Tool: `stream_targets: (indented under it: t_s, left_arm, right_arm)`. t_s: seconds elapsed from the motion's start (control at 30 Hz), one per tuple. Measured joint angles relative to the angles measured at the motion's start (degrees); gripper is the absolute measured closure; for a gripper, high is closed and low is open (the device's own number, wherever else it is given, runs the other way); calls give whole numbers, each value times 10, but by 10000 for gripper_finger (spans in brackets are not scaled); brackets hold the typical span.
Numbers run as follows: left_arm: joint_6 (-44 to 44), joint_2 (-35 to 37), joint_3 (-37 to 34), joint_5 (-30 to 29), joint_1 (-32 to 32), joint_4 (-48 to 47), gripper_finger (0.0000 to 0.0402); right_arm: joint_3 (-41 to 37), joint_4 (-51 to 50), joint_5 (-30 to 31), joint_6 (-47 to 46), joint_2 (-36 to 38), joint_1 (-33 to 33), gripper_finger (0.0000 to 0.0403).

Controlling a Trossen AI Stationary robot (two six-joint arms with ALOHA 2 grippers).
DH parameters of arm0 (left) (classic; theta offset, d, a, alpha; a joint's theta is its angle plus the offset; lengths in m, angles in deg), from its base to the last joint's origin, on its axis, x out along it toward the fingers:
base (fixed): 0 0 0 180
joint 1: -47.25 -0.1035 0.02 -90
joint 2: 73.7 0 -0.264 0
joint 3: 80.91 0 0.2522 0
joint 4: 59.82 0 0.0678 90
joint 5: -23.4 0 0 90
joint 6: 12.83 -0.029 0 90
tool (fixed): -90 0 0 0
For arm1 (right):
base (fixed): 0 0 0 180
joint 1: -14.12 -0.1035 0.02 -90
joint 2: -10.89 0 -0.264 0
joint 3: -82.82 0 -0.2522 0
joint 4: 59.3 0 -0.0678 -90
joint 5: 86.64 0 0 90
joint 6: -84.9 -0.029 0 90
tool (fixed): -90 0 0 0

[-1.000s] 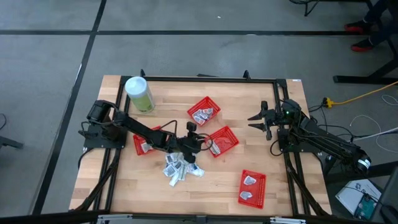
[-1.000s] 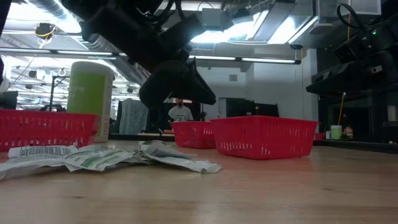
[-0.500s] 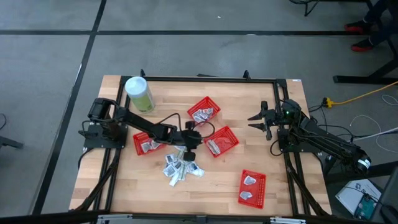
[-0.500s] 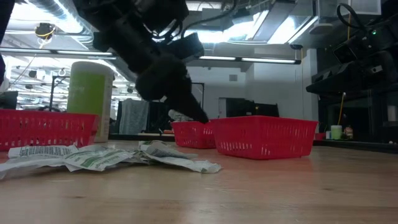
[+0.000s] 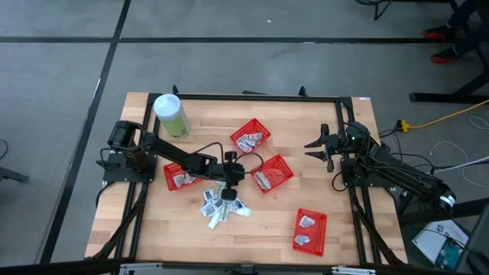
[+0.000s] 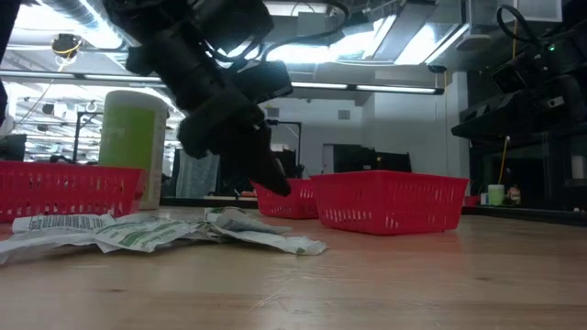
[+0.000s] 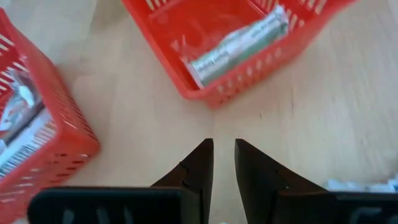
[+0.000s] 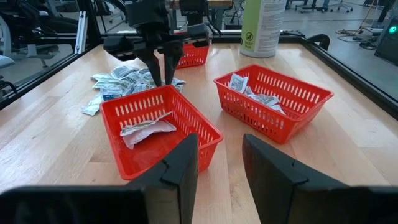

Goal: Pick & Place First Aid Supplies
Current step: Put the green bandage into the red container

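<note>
Left gripper point(image 5: 229, 177) is mid-table, hanging over bare wood between the loose pile of first aid supplies point(image 5: 221, 206) and the centre basket point(image 5: 273, 173). Wrist view: left fingers point(image 7: 198, 168) nearly together, narrow slit between them, nothing held. Low view has it tip-down point(image 6: 275, 186) just above the table surface.

Pile lies on the wood just near-side of the left gripper, packets overlapping; in the low view it spreads flat at left point(image 6: 165, 229).

Baskets, all red mesh:
- centre basket: two wrapped strips point(image 7: 239, 45) inside
- far basket point(image 5: 250, 137): several packets
- left basket point(image 5: 180, 176): packets, partly under the left arm
- near-right basket point(image 5: 310, 231): two packets, well apart from the rest

Pale-green canister point(image 5: 171, 114) upright at far-left of the table.

Right gripper point(image 5: 319, 149) parked at the right edge, fingers point(image 8: 180, 165) partly open, empty, pointed toward the centre basket.
</note>
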Motion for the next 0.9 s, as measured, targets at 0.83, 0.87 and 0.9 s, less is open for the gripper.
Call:
stream_targets:
  t_s: [0.83,0.87,0.9]
  left_arm:
    - [118,98,-45,-38,40,-151,343]
    - [127,98,-45,-38,38,-154,342]
    - [132,98,-45,-37,38,-153,341]
  right_arm:
    - [0,0,0,0,0,0,276]
    - [0,0,0,0,0,0,276]
    - [0,0,0,0,0,0,276]
